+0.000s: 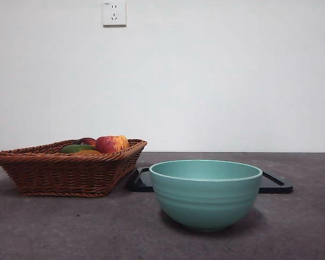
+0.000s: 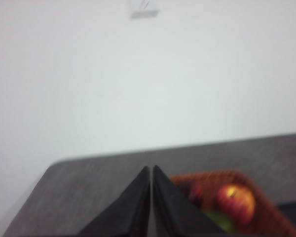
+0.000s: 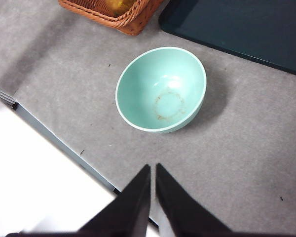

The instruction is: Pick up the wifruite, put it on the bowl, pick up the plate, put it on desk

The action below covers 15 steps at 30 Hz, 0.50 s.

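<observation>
The mint-green bowl (image 1: 206, 195) stands empty on the desk (image 1: 292, 233), and it also shows below my right gripper (image 3: 153, 168) as the bowl (image 3: 160, 89). Behind it lies the plate (image 1: 274, 184), a flat black rectangular tray (image 3: 246, 24). A wicker basket (image 1: 59, 173) to the left holds fruit. A dark brownish fruit (image 1: 85, 141) sits between a green one and the apple; I cannot tell whether it is the wifruite. My left gripper (image 2: 151, 170) hangs high, with the basket (image 2: 266, 217) ahead of it and lower down. Both grippers are shut and hold nothing. Neither shows in the front view.
In the basket lie a red-yellow apple (image 1: 111, 143), a green fruit (image 1: 76, 148) and an orange-tan one (image 1: 88, 153). The desk's front edge (image 3: 54, 143) runs close under my right gripper. A wall socket (image 1: 114, 13) sits on the white wall behind.
</observation>
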{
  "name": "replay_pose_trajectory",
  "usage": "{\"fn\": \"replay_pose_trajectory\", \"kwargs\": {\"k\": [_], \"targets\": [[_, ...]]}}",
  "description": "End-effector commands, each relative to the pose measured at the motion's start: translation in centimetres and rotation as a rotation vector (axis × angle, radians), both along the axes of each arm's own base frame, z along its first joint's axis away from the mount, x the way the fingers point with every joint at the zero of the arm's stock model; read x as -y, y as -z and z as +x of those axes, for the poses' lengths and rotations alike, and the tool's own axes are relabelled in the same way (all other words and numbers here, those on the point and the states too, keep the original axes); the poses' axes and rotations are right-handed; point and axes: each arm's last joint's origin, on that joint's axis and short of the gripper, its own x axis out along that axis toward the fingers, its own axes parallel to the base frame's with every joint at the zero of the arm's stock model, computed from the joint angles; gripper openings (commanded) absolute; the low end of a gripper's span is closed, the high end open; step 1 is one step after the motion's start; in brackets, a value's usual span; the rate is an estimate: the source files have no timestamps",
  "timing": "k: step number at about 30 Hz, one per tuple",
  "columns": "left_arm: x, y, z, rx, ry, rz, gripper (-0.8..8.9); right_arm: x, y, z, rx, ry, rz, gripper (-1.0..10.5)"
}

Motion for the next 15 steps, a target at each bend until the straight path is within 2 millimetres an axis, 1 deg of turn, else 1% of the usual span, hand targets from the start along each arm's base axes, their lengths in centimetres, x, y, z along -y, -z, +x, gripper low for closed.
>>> {"fn": "replay_pose_trajectory", "kwargs": {"k": [1,6,8,11,15], "targets": [[-0.2,2.2,0.0,-0.01,-0.027,-0.002,0.08,-0.1,-0.5,0.0,0.024,-0.013,0.01,0.1],[-0.4,6.2,0.6,-0.036,-0.045,-0.053,0.08,-0.1,-0.5,0.0,0.024,-0.013,0.01,0.1],[-0.4,7.4,0.7,-0.056,-0.047,-0.066,0.08,-0.1,-0.5,0.0,0.024,-0.013,0.01,0.1],[-0.4,8.9,0.9,-0.079,-0.048,-0.068,0.08,-0.1,-0.5,0.0,0.024,-0.013,0.01,0.1],[-0.4,10.4,1.2,-0.121,-0.05,-0.071,0.08,-0.1,-0.5,0.0,0.024,-0.013,0.01,0.1]]}}
